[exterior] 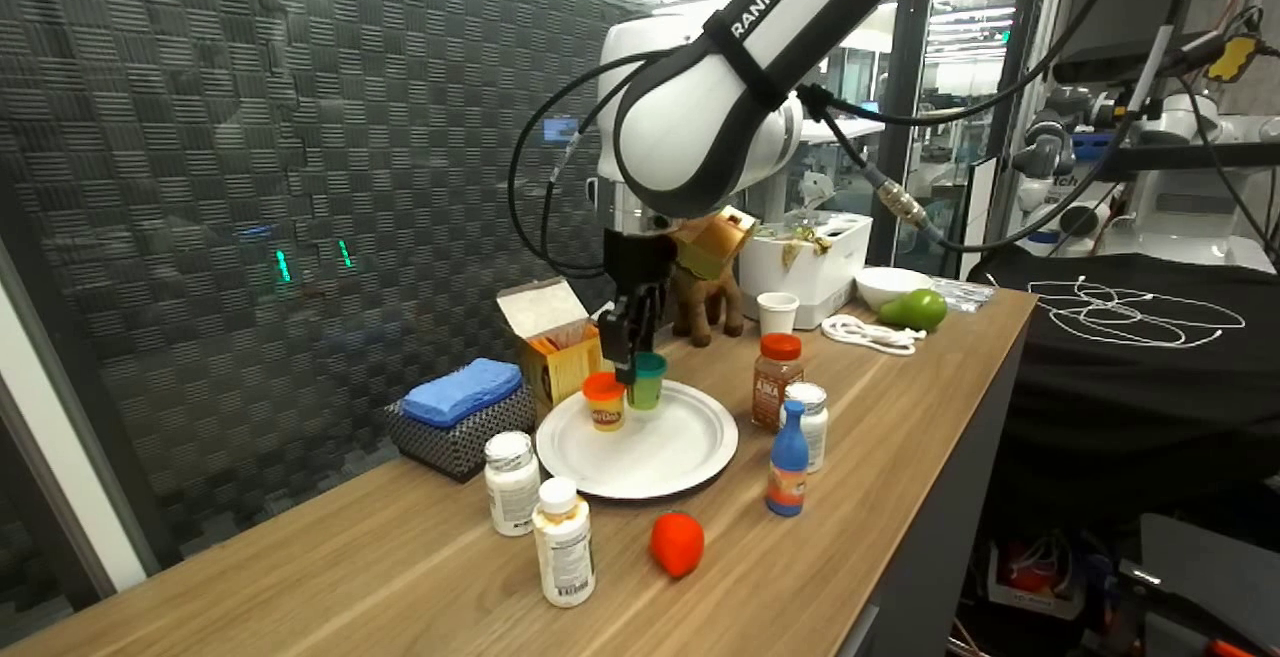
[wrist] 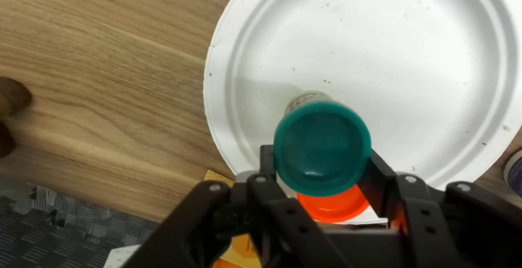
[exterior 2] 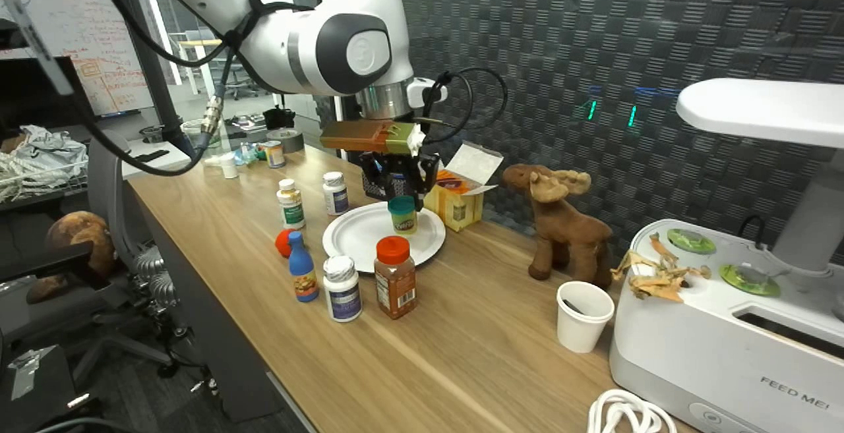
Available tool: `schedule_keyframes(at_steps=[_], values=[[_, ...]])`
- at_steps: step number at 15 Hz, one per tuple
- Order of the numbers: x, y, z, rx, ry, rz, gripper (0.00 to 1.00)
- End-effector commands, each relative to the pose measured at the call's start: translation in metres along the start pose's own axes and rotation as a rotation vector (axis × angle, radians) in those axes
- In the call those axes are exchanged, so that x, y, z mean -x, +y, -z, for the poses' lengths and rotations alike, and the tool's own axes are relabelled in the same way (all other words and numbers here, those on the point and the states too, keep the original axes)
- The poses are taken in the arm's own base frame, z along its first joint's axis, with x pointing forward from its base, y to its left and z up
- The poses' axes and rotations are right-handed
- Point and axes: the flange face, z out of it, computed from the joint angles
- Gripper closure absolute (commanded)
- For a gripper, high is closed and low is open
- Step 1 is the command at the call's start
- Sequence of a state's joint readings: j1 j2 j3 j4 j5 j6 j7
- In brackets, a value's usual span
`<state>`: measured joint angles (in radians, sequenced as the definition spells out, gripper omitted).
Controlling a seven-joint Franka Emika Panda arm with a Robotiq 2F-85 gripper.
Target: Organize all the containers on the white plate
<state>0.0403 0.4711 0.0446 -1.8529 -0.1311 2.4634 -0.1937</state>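
In an exterior view, an orange-lidded yellow plastic tub (exterior: 605, 407) is borne by the round white plate (exterior: 670, 452). In an exterior view, a teal-lidded cylindrical tub (exterior 2: 403, 216) is seen over the plate, pinched, in the wrist view, by the black claw (wrist: 322, 162).

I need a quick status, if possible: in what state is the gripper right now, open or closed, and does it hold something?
Gripper: closed, holding the green-lidded Play-Doh tub.
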Motion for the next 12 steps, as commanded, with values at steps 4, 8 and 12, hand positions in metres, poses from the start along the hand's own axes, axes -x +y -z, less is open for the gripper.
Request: schedule_keyframes(at_steps=[4, 8, 12], values=[[-0.002, 0.006, -0.009, 0.000, 0.026, 0.090, 0.73], [-0.001, 0.011, -0.011, 0.008, 0.026, 0.118, 0.73], [-0.001, 0.014, -0.013, 0.010, 0.037, 0.129, 0.73]])
